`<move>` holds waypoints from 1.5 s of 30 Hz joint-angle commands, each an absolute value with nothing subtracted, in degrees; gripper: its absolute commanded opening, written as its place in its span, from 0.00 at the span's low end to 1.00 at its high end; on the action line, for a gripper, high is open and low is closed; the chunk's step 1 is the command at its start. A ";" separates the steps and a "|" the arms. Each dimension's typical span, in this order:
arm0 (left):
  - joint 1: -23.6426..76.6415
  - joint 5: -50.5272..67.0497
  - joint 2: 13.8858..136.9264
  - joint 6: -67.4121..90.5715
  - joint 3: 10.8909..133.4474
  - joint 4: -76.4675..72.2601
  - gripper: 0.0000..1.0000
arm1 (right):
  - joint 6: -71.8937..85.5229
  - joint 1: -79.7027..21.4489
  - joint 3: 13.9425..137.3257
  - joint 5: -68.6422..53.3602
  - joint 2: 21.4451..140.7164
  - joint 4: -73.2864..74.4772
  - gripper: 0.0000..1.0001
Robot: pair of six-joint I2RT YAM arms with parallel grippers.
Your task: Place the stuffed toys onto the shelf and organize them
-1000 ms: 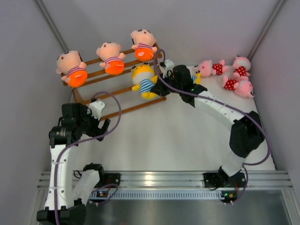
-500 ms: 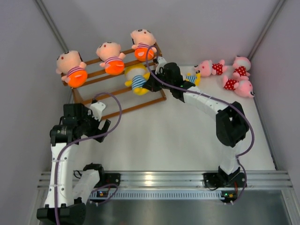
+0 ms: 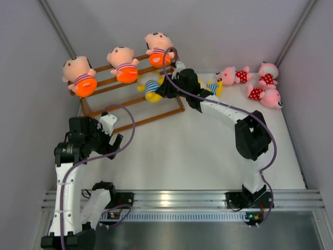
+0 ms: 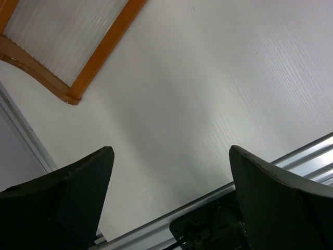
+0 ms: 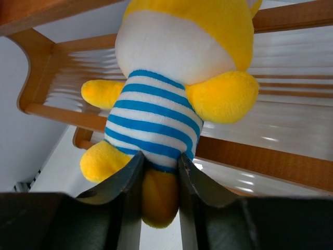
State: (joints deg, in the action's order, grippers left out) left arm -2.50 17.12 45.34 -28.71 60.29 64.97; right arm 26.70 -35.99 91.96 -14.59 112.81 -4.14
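The brown wooden shelf (image 3: 104,107) stands at the back left. Three peach-faced dolls in orange shorts (image 3: 79,76) (image 3: 123,62) (image 3: 159,49) sit along its top tier. My right gripper (image 3: 162,89) is opening around a yellow doll in a blue-striped shirt (image 3: 151,86) over the middle tier; in the right wrist view the doll's lower body is between my fingers (image 5: 130,179). Another yellow doll (image 3: 214,86) lies partly hidden behind my right arm. Three pink dolls in red polka-dot dresses (image 3: 235,75) (image 3: 267,73) (image 3: 264,96) lie at the back right. My left gripper (image 3: 111,139) is open and empty.
Grey walls close in on the left, back and right. An aluminium rail (image 3: 177,199) runs along the near edge. The left wrist view shows the shelf's lower corner (image 4: 73,96) and the white table (image 4: 197,88).
My right gripper has carried the yellow striped doll left and back, over the shelf. The left arm has barely moved.
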 commanded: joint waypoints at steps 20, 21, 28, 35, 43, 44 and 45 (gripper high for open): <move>-1.67 17.23 45.53 -29.79 63.02 65.83 0.98 | 27.16 -37.09 91.85 -8.97 106.44 -5.89 0.82; -1.67 17.23 45.53 -29.71 63.19 65.83 0.98 | 26.64 -37.18 91.76 -8.88 105.83 -4.84 0.82; -1.67 18.37 45.61 -29.62 63.81 65.74 0.98 | 23.91 -37.71 89.48 -10.37 101.26 -1.23 0.83; -1.76 16.53 45.26 -29.71 64.34 65.83 0.98 | 24.87 -35.51 76.49 -8.63 88.80 4.64 0.79; -1.67 17.67 45.26 -29.79 61.70 65.83 0.98 | 28.92 -10.39 76.44 -11.51 93.94 10.72 0.70; -1.67 17.49 45.70 -29.88 61.70 65.74 0.98 | 29.26 -8.54 78.12 -10.90 98.22 10.46 0.71; -1.67 17.06 45.88 -29.88 61.87 65.83 0.98 | 29.44 -5.74 80.05 -10.81 100.78 10.28 0.71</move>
